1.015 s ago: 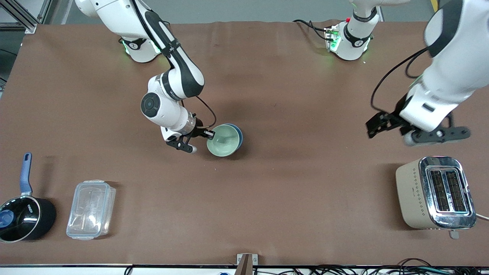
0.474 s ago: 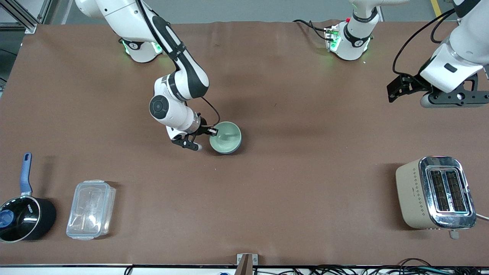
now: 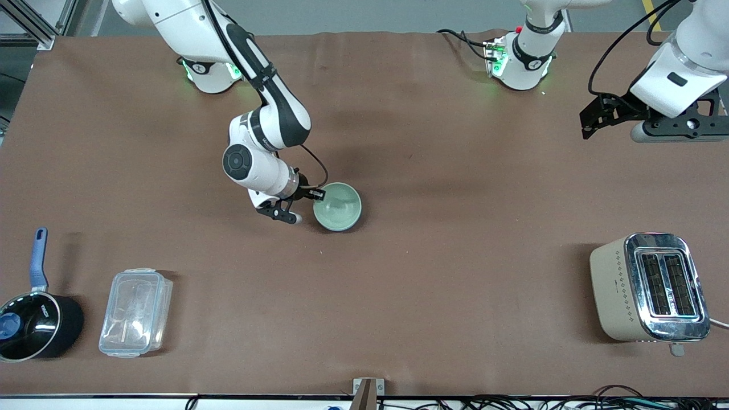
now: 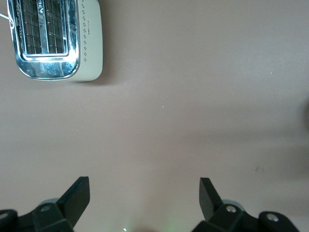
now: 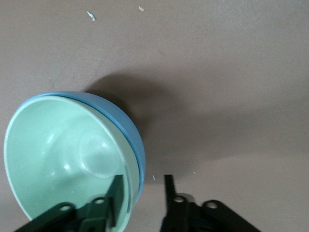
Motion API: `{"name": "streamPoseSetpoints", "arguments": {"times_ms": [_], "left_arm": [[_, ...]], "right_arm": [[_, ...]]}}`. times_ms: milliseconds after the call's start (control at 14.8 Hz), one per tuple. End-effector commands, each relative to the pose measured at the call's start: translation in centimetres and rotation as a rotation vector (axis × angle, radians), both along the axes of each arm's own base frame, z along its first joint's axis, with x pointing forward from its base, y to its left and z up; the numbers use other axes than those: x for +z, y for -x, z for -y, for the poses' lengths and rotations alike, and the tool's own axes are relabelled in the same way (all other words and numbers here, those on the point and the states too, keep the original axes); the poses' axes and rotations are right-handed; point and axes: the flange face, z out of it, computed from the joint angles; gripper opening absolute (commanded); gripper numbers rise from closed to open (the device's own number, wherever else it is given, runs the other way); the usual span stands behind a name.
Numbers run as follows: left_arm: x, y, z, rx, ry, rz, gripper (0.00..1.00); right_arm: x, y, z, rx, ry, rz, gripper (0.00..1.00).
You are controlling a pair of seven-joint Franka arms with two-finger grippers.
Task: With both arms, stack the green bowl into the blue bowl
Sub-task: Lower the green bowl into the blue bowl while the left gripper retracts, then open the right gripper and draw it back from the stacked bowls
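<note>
The green bowl point(image 3: 338, 206) sits nested inside the blue bowl point(image 5: 130, 125) in the middle of the table. In the front view only a thin edge of the blue bowl shows under it. In the right wrist view the green bowl point(image 5: 58, 154) fills the blue one. My right gripper point(image 3: 319, 195) straddles the bowls' rim on the side toward the right arm's end. It is open point(image 5: 143, 179): one finger is inside the green bowl, the other is outside and clear of the blue wall. My left gripper point(image 3: 589, 121) is open point(image 4: 143, 188), empty and raised at the left arm's end.
A beige and chrome toaster point(image 3: 649, 287) stands near the front camera at the left arm's end, also in the left wrist view point(image 4: 53, 41). A black saucepan with a blue handle point(image 3: 34, 327) and a clear lidded container point(image 3: 135, 312) sit at the right arm's end.
The green bowl went from tilted to level inside the blue bowl. My left arm rose and drew back toward its base, then nearly stopped.
</note>
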Motion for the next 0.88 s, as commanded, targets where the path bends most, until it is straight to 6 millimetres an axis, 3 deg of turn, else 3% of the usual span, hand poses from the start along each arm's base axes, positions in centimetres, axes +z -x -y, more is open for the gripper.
{"name": "streamPoseSetpoints", "arguments": {"times_ms": [0, 135, 271, 406, 541, 609, 812], "left_arm": [[0.6, 0.7, -0.8, -0.018, 0.01, 0.002, 1.0], [0.5, 0.6, -0.8, -0.018, 0.01, 0.0, 1.0], [0.5, 0.5, -1.2, -0.011, 0.01, 0.0, 1.0], [0.8, 0.4, -1.6, -0.004, 0.012, 0.006, 1.0], [0.9, 0.4, -1.6, -0.005, 0.012, 0.009, 1.0], [0.8, 0.3, -1.6, -0.005, 0.012, 0.008, 1.0], [0.9, 0.4, -1.6, -0.001, 0.013, 0.007, 1.0]], "right_arm": [[1.8, -0.1, -0.1, -0.011, -0.025, 0.01, 0.72], [4.9, -0.7, -0.4, -0.028, -0.054, 0.048, 0.83], [8.4, -1.5, 0.6, -0.05, -0.08, 0.097, 0.93], [12.4, -3.4, 4.5, -0.104, -0.101, 0.158, 0.98], [13.9, -6.0, 10.4, -0.157, -0.076, 0.197, 1.0], [14.6, -7.2, 14.2, -0.14, -0.047, 0.238, 1.0], [16.0, -8.0, 25.2, -0.072, -0.033, 0.257, 1.0]]}}
